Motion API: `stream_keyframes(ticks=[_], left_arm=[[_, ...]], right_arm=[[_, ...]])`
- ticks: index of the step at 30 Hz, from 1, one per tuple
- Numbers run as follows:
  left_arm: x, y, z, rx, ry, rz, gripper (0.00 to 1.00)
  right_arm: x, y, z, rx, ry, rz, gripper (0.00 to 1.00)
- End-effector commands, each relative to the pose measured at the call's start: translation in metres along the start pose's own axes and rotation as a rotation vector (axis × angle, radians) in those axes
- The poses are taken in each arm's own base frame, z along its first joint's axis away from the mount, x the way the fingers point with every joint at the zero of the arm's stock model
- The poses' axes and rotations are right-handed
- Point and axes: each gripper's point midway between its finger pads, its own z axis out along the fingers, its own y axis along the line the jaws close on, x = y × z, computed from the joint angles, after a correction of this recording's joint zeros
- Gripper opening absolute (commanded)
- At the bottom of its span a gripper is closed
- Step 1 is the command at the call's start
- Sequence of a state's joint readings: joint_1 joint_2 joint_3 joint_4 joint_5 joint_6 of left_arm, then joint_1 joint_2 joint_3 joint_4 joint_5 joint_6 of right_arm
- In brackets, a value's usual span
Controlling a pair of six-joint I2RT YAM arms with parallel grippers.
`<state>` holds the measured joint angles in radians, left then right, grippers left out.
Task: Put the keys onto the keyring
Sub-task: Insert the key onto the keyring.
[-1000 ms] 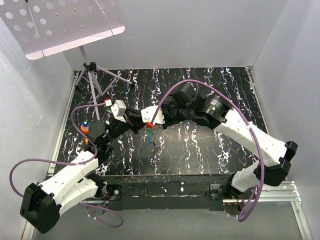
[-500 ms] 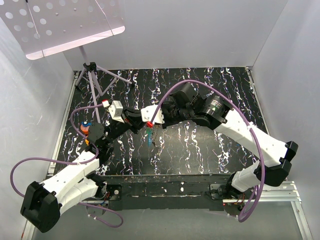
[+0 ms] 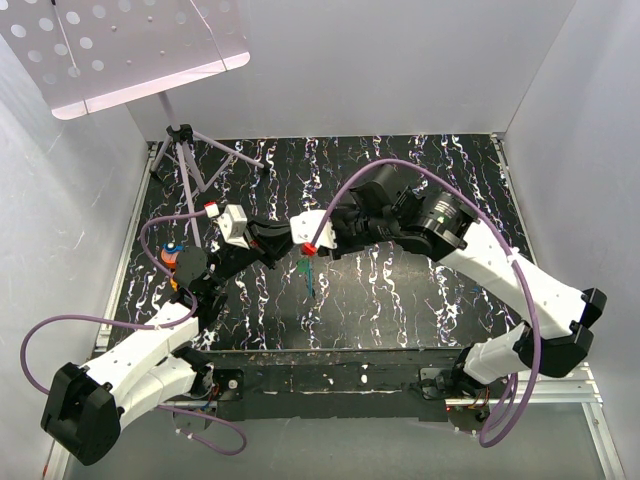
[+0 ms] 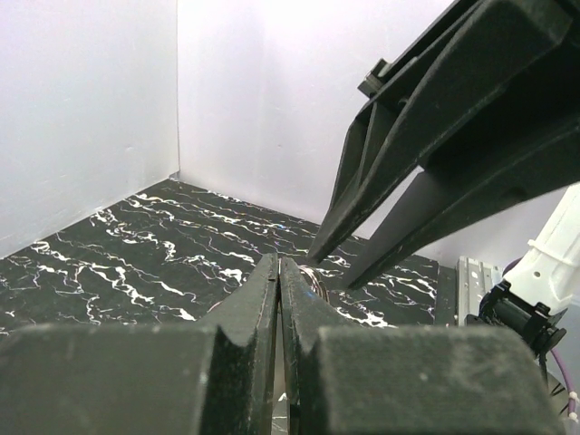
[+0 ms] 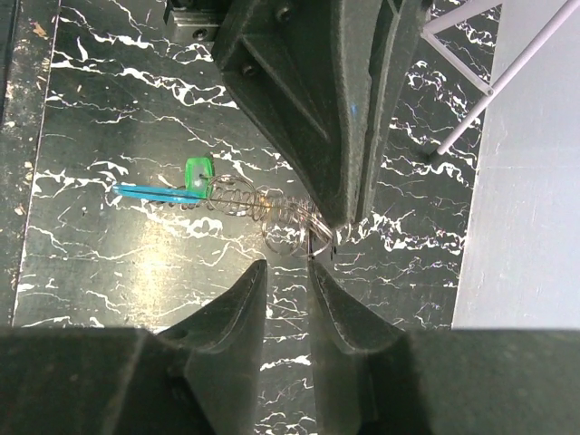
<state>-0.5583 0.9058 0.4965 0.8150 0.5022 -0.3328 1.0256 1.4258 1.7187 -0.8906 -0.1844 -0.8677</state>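
The right arm (image 3: 490, 262) has swung a little toward its own right. Its elbow joint (image 3: 443, 215) and the dark link at its base now sit nearer the right wall than one second ago. The wrist has also turned, so the white block (image 3: 304, 235) on it shows less than before, and the red mark (image 3: 312, 248) beside it lies slightly further right. The keys (image 3: 308, 277), hanging from the keyring (image 5: 288, 234) under the right gripper (image 3: 303, 256), have shifted slightly right with it. Their green head now seems to show more than the blue, though they are very small. The left arm's wrist (image 3: 236, 222) has drawn back slightly to the left.
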Motion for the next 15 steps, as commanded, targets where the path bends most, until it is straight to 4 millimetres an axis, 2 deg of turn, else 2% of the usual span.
stream_keyframes(ticks=[1, 5, 11, 15], left_arm=[[-0.015, -0.005, 0.001, 0.032, -0.038, 0.061, 0.00], [-0.016, -0.009, 0.001, 0.057, -0.040, 0.072, 0.00], [-0.017, -0.017, 0.001, 0.113, -0.047, 0.094, 0.00], [-0.016, -0.023, 0.000, 0.164, -0.043, 0.112, 0.00]], right_arm=[[-0.010, -0.001, -0.026, 0.019, -0.055, 0.014, 0.33], [-0.009, -0.006, -0.034, 0.026, -0.082, 0.076, 0.35], [-0.010, -0.030, -0.050, 0.015, -0.199, 0.302, 0.43], [-0.020, -0.028, -0.049, -0.082, -0.297, 0.392, 0.44]])
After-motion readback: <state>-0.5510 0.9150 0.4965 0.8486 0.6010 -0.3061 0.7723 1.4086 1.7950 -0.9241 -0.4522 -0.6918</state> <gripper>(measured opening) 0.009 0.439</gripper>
